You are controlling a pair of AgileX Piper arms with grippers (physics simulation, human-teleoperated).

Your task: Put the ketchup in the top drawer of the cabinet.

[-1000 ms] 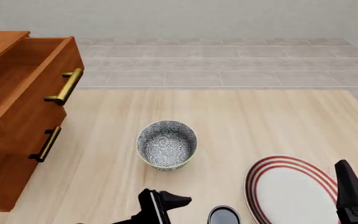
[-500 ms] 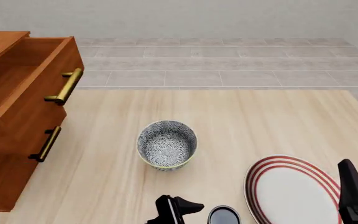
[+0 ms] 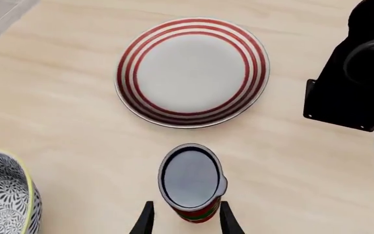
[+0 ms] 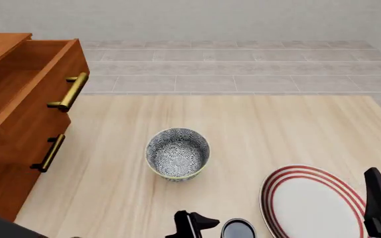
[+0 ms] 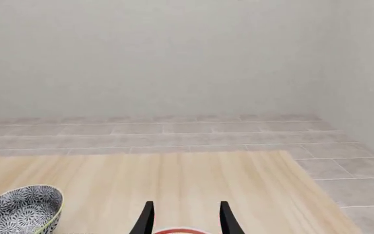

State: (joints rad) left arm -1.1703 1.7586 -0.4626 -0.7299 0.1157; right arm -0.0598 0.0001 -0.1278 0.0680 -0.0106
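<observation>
The ketchup (image 3: 190, 178), a small red can with a dark round top, stands upright on the table near the front edge; its top shows in the front view (image 4: 238, 229). My left gripper (image 3: 186, 207) is open, with one finger on each side of the can's lower part. In the front view, the left gripper (image 4: 204, 221) is just left of the can. The cabinet (image 4: 5, 163) stands at the far left with its top drawer (image 4: 25, 84) pulled out and empty. My right gripper (image 5: 185, 217) is open and empty at the front right (image 4: 376, 198).
A patterned grey bowl (image 4: 177, 152) sits mid-table, left of the can (image 3: 2, 195). A red-ringed white plate (image 4: 313, 203) lies right of the can (image 3: 192, 72). The right arm's black body (image 3: 356, 73) stands beside the plate. The lower drawer is closed.
My left gripper has moved right, up to the ketchup can. My right gripper has drifted slightly right and higher in the front view.
</observation>
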